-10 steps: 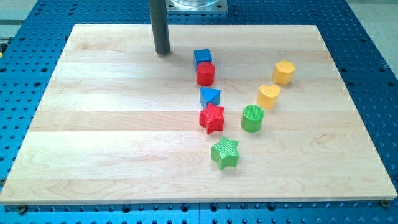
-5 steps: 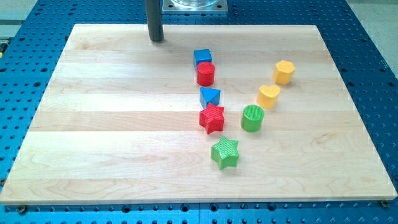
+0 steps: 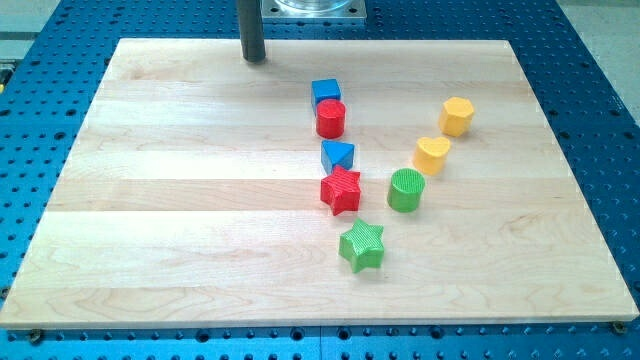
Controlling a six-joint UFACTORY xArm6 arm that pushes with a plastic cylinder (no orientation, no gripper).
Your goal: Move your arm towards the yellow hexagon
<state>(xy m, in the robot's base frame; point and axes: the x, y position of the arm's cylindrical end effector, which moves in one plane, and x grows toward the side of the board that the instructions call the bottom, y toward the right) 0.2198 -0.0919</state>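
Observation:
The yellow hexagon (image 3: 457, 116) sits on the wooden board at the view's upper right. My tip (image 3: 254, 58) rests near the board's top edge, far to the view's left of the hexagon and a little above it. A blue cube (image 3: 325, 92) and a red cylinder (image 3: 331, 119) lie between my tip and the hexagon. My tip touches no block.
A yellow heart-like block (image 3: 432, 155) lies just below-left of the hexagon. A green cylinder (image 3: 406, 190), blue triangle (image 3: 338, 155), red star (image 3: 341, 190) and green star (image 3: 362, 246) sit mid-board. The board's top edge (image 3: 420, 42) runs just above my tip.
My tip moved towards the view's top and slightly left over the last second, then edged a little right. No block has moved.

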